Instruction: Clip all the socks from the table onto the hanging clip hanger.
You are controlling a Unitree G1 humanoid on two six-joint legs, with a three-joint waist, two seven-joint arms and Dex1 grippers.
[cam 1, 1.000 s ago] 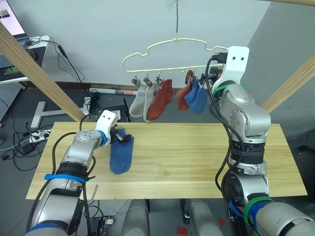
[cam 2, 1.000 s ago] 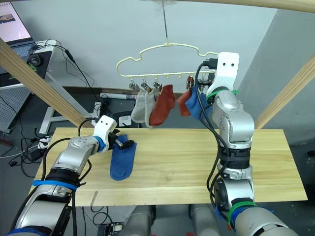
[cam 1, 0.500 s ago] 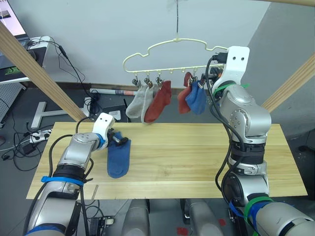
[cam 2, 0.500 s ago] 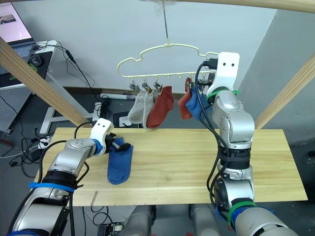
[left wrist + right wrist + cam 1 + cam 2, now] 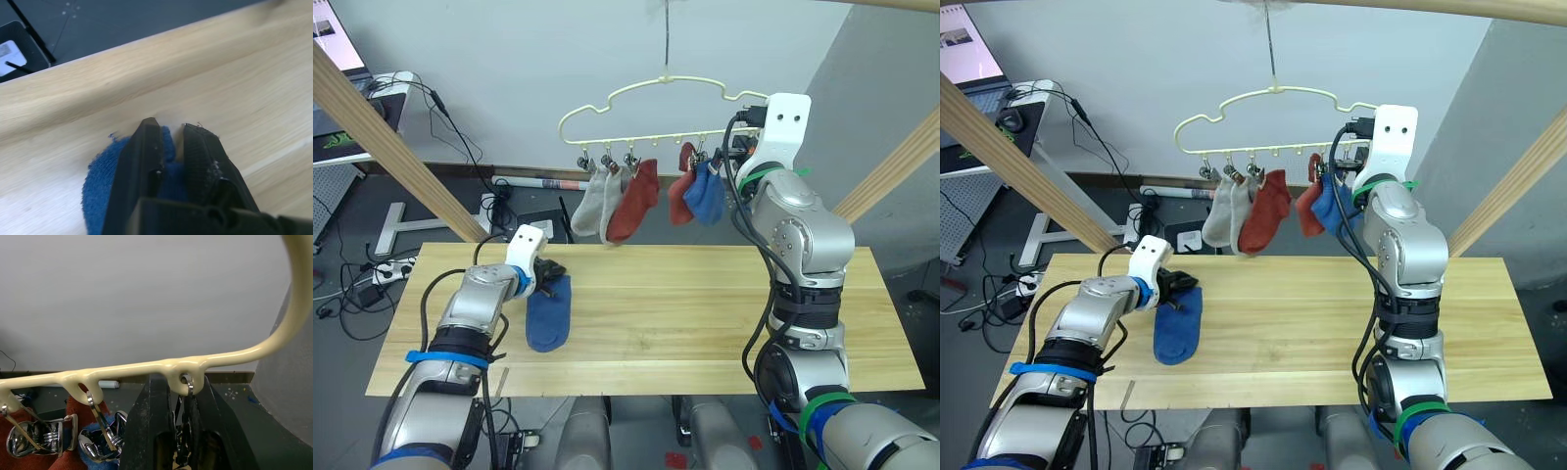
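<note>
The left gripper (image 5: pixel 172 131) sits low on the table (image 5: pixel 705 313), its two black fingers (image 5: pixel 146 147) drawn close together over the upper end of a blue sock (image 5: pixel 548 309), with a fold of blue knit showing in the narrow gap between them, so it is pinching that sock. The sock lies flat on the light wood planks near the table's left end, its length running toward the near edge. The right gripper (image 5: pixel 178 382) is raised to the clip hanger (image 5: pixel 651 98), its fingers set narrowly on either side of a small metal clip (image 5: pixel 187 384) at the right end of the cream bar, apparently squeezing it. The hanger hangs by its hook above the far edge of the table. Five socks hang from its clips: two light grey socks (image 5: pixel 599 201) and a rust-red sock (image 5: pixel 634 201) on the left, another rust-red sock (image 5: pixel 680 201) and a blue hanging sock (image 5: pixel 707 194) just beside the right gripper.
</note>
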